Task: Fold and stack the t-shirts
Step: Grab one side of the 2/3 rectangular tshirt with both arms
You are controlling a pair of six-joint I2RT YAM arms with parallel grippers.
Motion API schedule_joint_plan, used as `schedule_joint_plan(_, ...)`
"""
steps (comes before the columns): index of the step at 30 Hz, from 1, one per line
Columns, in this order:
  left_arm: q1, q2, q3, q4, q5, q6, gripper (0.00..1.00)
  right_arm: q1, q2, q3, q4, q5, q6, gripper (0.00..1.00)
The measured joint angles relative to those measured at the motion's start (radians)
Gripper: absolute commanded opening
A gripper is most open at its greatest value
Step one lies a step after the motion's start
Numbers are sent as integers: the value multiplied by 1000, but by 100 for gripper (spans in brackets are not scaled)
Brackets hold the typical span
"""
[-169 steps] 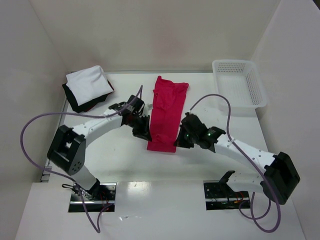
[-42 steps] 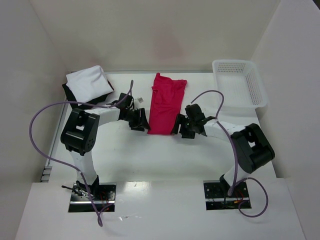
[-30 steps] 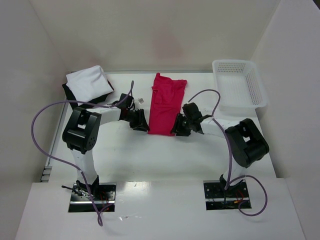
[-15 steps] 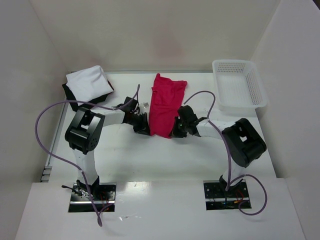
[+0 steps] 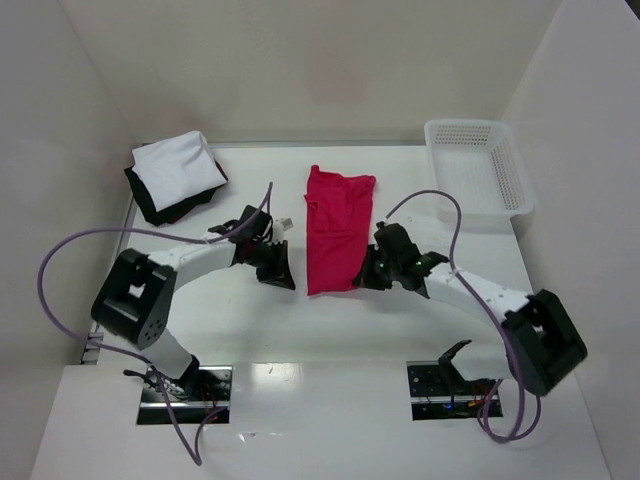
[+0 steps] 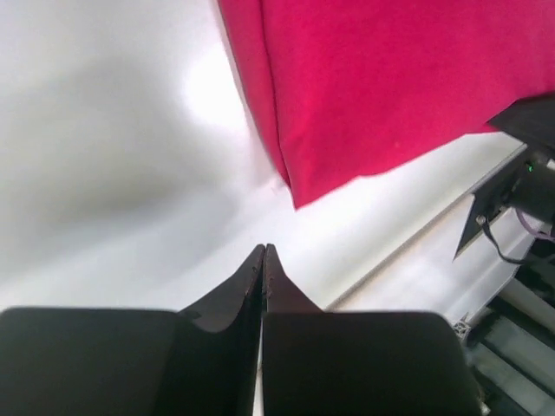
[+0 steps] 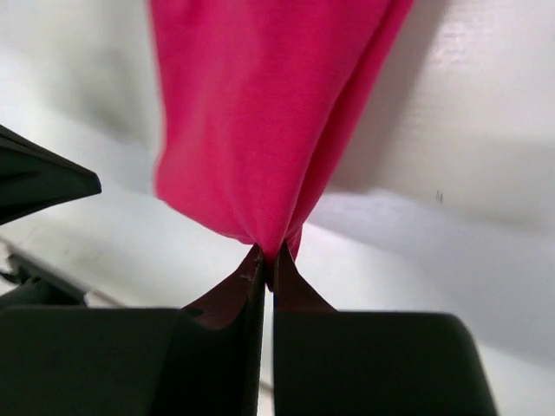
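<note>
Red shirt (image 5: 338, 228) lies as a long folded strip at mid-frame of the top view, its near end between the two claws. The white shirt (image 5: 178, 168) sits folded on the black shirt (image 5: 150, 205) at upper left, and the basket (image 5: 478, 170) stands at upper right. The risk is a lopsided fold. The right claw (image 7: 269, 258) is pinched tight on the strip's near corner, with cloth bunching into its tips. The left claw (image 6: 263, 253) has its jaws pressed together on nothing, and the cloth's corner lies just beyond the tips, not touching, over bare table (image 6: 104, 173). If both arms lift now, I judge only one corner would rise, and the strip would twist or drag sideways rather than fold square. The top view alone gives the whole layout, and from there the left claw looks a little apart from the hem, the right one at it; the wrist views also tell the catch from the miss.
</note>
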Motion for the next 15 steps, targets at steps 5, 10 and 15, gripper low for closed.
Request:
schedule_joint_plan(5,-72,-195,-2,-114,-44,-8,0,15,-197,-20,-125,-7,19,0)
schedule_joint_plan(10,-102,-326,-4,-183,-39,-36,8,38,-309,-19,-225,-27,42,0)
schedule_joint_plan(15,-104,-283,-8,-179,12,-50,47,44,-261,-19,-238,-49,48,0)
